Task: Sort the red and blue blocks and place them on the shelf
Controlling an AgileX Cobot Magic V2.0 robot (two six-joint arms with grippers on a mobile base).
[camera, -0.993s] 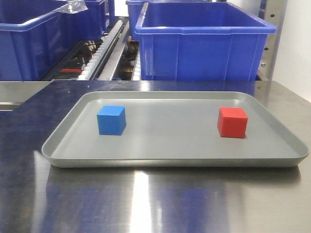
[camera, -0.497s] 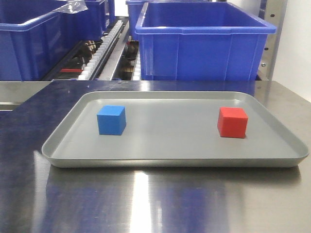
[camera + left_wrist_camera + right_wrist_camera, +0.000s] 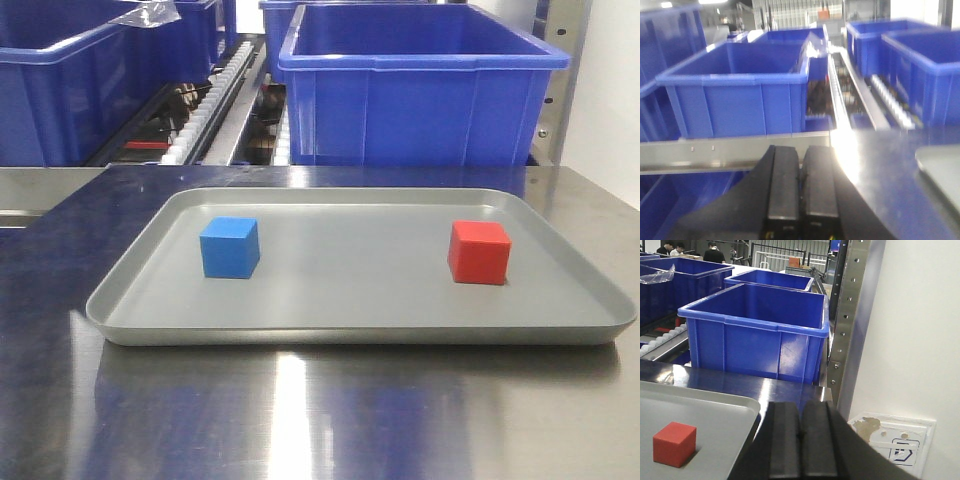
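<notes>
- Nothing has shifted since a second ago; both blocks lie where they were.
- One blue block [image 3: 229,247] sits left on the single grey tray [image 3: 350,331], and one red block [image 3: 478,252] sits right, well apart.
- Two grippers: the left gripper [image 3: 799,190] and the right gripper [image 3: 800,440] each have their fingers pressed together, holding nothing.

Two cubes in all: one small matte blue cube [image 3: 229,247] and one small matte red cube [image 3: 478,252]. Both lie on a single shallow grey tray [image 3: 360,333], which sits on one shiny steel bench [image 3: 300,420]. At least four large blue plastic bins [image 3: 420,110] show in the front view. There are two black tools, the left tool [image 3: 800,150] and the right tool [image 3: 800,405], each with two fingers pressed together. The one red cube lies ahead and to the left of the right tool.
</notes>
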